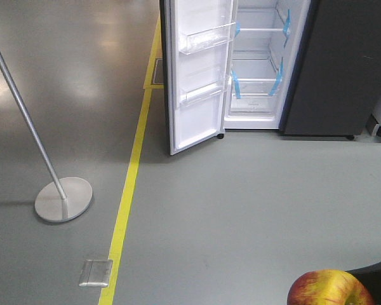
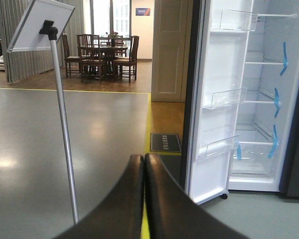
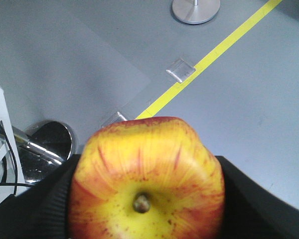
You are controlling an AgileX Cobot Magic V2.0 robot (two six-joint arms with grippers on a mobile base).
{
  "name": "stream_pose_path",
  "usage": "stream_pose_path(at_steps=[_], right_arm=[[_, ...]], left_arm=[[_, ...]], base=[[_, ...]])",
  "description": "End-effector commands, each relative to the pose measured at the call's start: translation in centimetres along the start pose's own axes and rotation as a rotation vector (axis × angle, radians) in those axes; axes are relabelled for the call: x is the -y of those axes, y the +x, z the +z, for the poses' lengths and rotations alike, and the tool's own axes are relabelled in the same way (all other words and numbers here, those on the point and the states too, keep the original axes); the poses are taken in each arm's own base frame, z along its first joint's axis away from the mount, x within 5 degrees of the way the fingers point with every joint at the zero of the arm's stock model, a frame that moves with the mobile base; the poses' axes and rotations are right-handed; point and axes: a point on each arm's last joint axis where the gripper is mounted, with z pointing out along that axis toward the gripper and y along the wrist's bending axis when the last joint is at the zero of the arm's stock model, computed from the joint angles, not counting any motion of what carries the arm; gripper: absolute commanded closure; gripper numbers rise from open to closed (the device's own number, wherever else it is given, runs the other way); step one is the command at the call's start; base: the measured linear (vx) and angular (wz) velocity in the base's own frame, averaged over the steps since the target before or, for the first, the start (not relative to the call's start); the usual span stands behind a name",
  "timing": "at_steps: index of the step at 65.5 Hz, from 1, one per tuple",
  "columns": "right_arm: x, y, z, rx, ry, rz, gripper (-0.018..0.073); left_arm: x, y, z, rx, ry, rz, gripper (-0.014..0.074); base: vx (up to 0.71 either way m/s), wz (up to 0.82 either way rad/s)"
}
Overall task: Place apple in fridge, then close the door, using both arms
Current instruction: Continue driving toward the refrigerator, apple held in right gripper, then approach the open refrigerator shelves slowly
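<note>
At the near right, the right gripper hugs the apple and should carry it level to the far fridge; the left gripper is pinched together, empty.

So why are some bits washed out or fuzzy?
Front view: lights glare as pale patches on the glossy grey floor; the round red-and-yellow apple at the bottom edge looks soft. Left wrist view: far windows blow out white; the shut black left gripper is a dark blur. Right wrist view: the apple looks soft, the black right gripper holding it fuzzy.
</note>
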Motion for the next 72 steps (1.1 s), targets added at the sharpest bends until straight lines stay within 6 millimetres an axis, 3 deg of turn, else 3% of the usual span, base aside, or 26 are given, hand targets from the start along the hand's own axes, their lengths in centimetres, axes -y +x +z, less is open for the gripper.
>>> stream_pose_path(at_steps=[1,72], right_arm=[[-0.12,-1.12,-0.61,0.087,0.0,-0.002,0.0492],[-0.12,-1.12,-0.61,0.087,0.0,-0.002,0.0492]], left_arm=[[-0.07,0.24,-0.05,0.061,0.0,-0.008,0.0602],[-0.07,0.24,-0.05,0.061,0.0,-0.008,0.0602]], base=[[0.16,-0.05],[0.11,-0.05]])
